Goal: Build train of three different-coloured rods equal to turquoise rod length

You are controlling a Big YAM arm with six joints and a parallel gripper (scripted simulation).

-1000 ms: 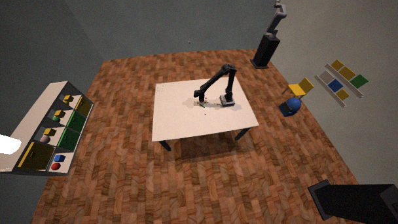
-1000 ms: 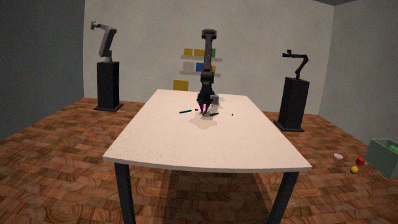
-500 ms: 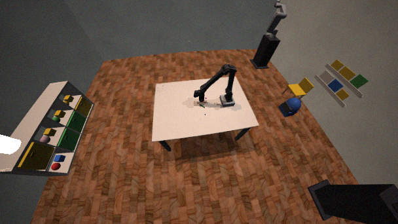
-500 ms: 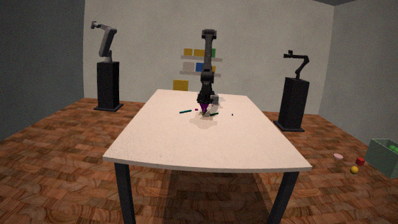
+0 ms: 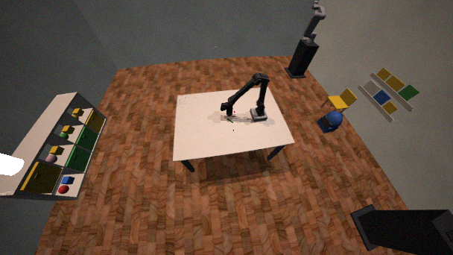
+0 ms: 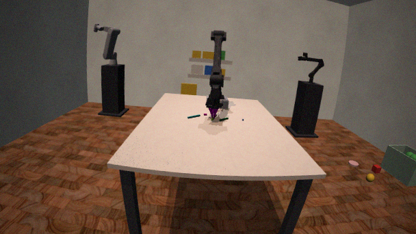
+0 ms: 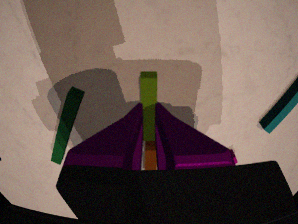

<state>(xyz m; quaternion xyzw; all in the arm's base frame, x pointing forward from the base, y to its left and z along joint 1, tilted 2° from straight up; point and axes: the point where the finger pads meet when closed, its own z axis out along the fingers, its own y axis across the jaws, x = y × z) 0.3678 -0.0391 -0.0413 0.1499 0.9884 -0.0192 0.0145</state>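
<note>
My gripper (image 7: 149,110) (image 6: 213,118) is shut on the lime rod (image 7: 149,90), its purple fingertips against both long sides, low at the table. An orange rod (image 7: 150,156) lies in line behind the lime rod's near end, partly hidden between the fingers; any small gap there is hard to tell. The green rod (image 7: 68,126) (image 6: 224,119) lies slanted to the left in the wrist view. The turquoise rod (image 7: 284,109) (image 6: 193,116) lies slanted to the right. A short magenta rod (image 6: 205,114) (image 5: 234,112) and a small blue rod (image 6: 243,120) (image 5: 233,130) lie apart.
The white table (image 5: 201,139) (image 6: 212,152) carries the arm's base (image 5: 258,115) behind the rods. The green rod is the nearest loose rod beside the left finger. In the wrist view the magenta rod is mostly hidden behind the right finger. Shelves and other furniture stand away from the table.
</note>
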